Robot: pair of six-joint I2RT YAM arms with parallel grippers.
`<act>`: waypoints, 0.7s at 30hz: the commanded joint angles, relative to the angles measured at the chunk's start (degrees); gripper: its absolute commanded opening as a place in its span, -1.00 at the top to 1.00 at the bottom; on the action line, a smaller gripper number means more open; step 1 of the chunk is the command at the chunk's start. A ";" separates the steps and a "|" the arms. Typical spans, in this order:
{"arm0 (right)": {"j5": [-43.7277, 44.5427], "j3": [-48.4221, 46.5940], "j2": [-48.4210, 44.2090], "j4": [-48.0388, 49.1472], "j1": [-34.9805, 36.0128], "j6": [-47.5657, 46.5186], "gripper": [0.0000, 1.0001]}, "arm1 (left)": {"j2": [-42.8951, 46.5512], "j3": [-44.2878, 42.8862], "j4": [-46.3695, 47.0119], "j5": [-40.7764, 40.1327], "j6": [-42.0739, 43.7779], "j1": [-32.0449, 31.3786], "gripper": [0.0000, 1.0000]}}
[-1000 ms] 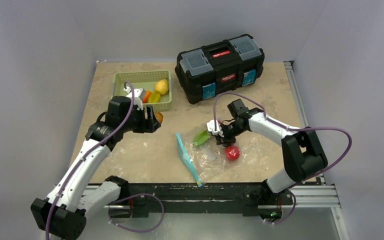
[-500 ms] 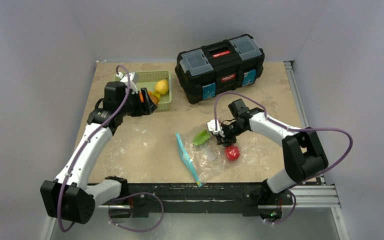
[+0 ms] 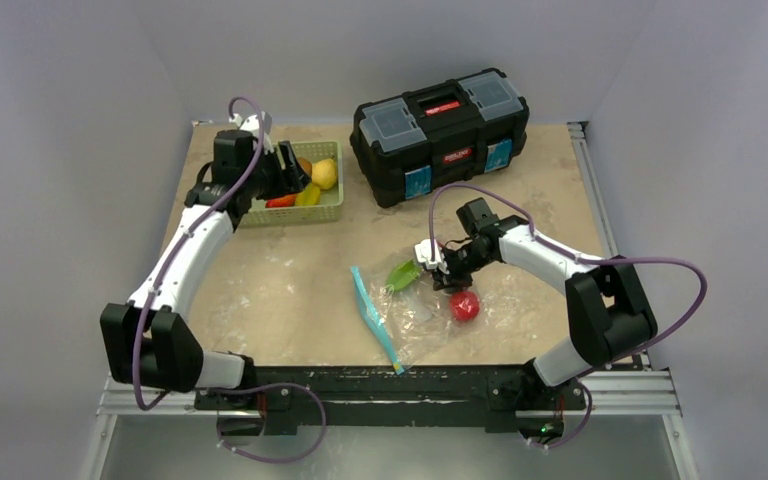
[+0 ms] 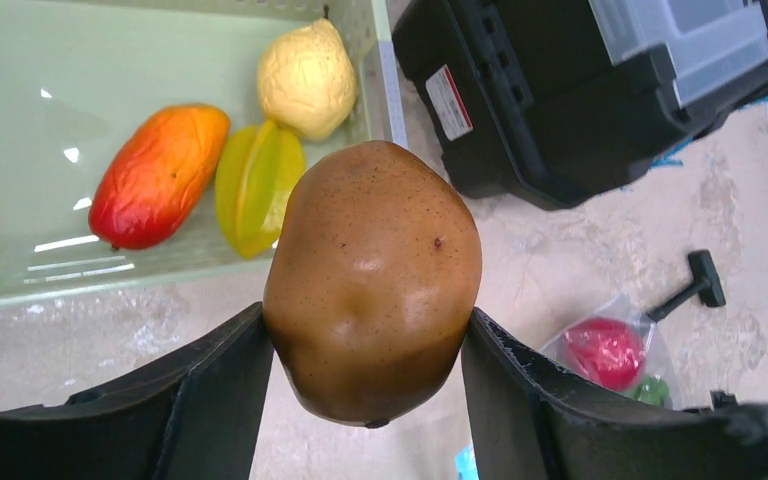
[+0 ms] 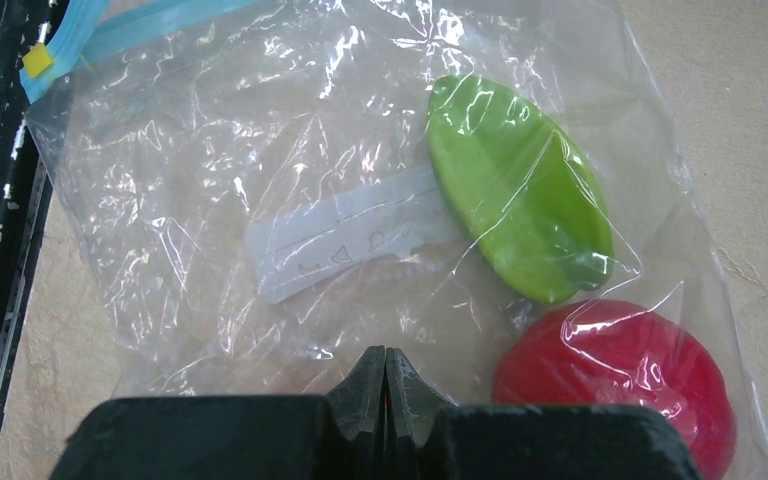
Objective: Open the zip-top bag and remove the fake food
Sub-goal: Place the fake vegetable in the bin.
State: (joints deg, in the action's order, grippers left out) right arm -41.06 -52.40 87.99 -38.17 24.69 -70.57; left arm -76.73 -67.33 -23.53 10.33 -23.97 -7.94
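Top view: left gripper above green basket, upper left; black toolbox top centre, labels unreadable; zip-top bag lower centre.
Left wrist: fingers clamp one brown fruit; three fruits in basket; hammer at right.
Right wrist: right gripper pinches zip-top bag; inside, green piece, red piece; white strip illegible.

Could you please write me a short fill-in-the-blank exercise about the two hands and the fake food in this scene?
The left hand grips a ___ piece of fake food.
The left wrist view shows ___ pieces of fruit in the green basket.
The green piece and the red piece both lie ___ the zip-top bag.
The right hand is ___ on the bag.
Missing: brown; three; inside; shut.
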 commanded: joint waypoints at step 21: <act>-2.01 -1.48 -2.03 -0.50 -0.31 -1.07 0.98 | -23.51 -16.28 -0.64 -1.93 -2.87 6.11 0.99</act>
State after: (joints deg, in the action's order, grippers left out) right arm -41.56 -52.40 87.99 -38.17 24.69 -70.72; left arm -99.04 -80.16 -24.95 7.07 -25.28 -2.98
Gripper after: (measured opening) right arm 0.011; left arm 0.630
